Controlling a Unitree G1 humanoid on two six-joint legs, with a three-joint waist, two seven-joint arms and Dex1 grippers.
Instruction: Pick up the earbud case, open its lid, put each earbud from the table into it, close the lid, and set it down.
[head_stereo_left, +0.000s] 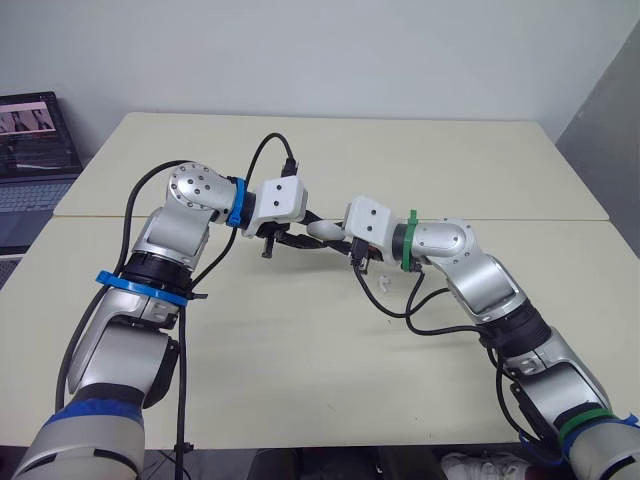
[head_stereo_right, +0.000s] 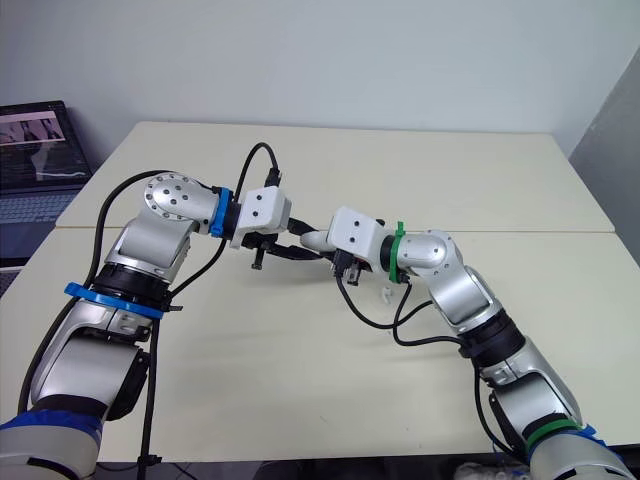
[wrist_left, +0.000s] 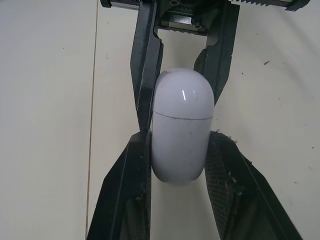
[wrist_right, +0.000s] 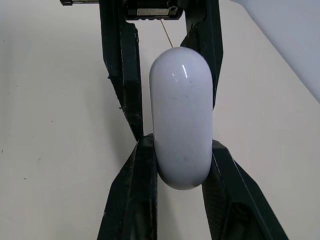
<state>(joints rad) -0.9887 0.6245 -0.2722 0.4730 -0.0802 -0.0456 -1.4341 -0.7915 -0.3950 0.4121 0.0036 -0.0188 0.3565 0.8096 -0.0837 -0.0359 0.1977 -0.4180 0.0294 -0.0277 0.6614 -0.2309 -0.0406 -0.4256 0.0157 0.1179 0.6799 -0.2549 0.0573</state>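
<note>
At the far left edge, a laptop (head_stereo_left: 35, 150) stands open beside the cream table (head_stereo_left: 400, 160). Its frame is cut off and what is on its screen is too small to read.

The left gripper (wrist_left: 179, 147) reaches in from the left toward the middle of the table. Its two black fingers (wrist_left: 132, 170) are clamped on the lower half of the white earbud case (wrist_right: 181, 110), one pressing each flank. In the head views these fingers reach out in plain view from under the white wrist housing.

The earbud case is held between the two grippers over the table's centre, close to the seam where the two tabletops meet. In the head views it is a small pale lump, partly hidden by the right gripper's white housing. A thin seam line runs across it in the left wrist view, with the rounded lid sitting closed on the body. Its underside is clear of the tabletop.

The right gripper (wrist_right: 181, 152) comes in from the right to meet the left one. Its fingers (wrist_right: 135, 175) are closed on the same case from the opposite end, so the two pairs grip it tip to tip.

Just to the right, below the right wrist, one small white earbud (head_stereo_left: 383, 284) lies on the table, apart from the case. A hanging black cable (head_stereo_left: 400, 310) crosses beside it, and its shape is too small to make out.
</note>
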